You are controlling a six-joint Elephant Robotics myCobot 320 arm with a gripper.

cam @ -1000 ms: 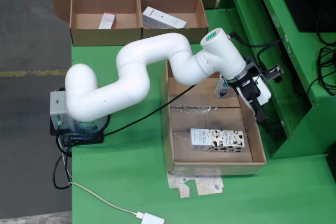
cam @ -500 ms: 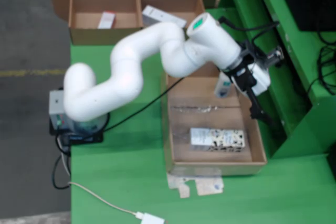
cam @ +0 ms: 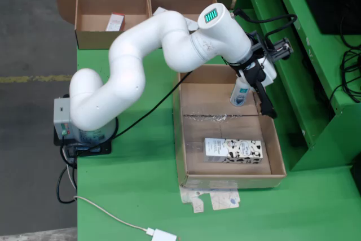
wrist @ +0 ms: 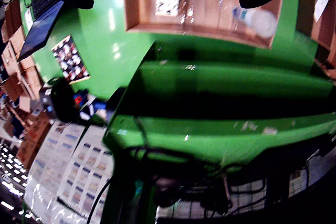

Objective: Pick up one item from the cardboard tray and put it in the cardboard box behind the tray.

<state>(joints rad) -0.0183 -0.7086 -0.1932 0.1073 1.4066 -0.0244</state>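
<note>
The white arm (cam: 141, 55) is bending across the green counter (cam: 141, 173), its gripper (cam: 256, 91) hanging over the tray (cam: 189, 139) near the counter's right edge. Its fingers (cam: 265, 103) are standing apart beside a small bottle (cam: 240, 93), not gripping it. A patterned carton (cam: 233, 150) is lying in the tray toward the front edge.

Tray (cam: 189, 139) on table (cam: 135, 162); carton (cam: 233, 150) lying at its near end, bottle (cam: 240, 92) upright at far end; box (cam: 93, 38) behind.

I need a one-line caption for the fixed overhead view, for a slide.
White arm on a green table reaches its gripper to a small bottle in the cardboard tray; a patterned carton lies nearer.
</note>
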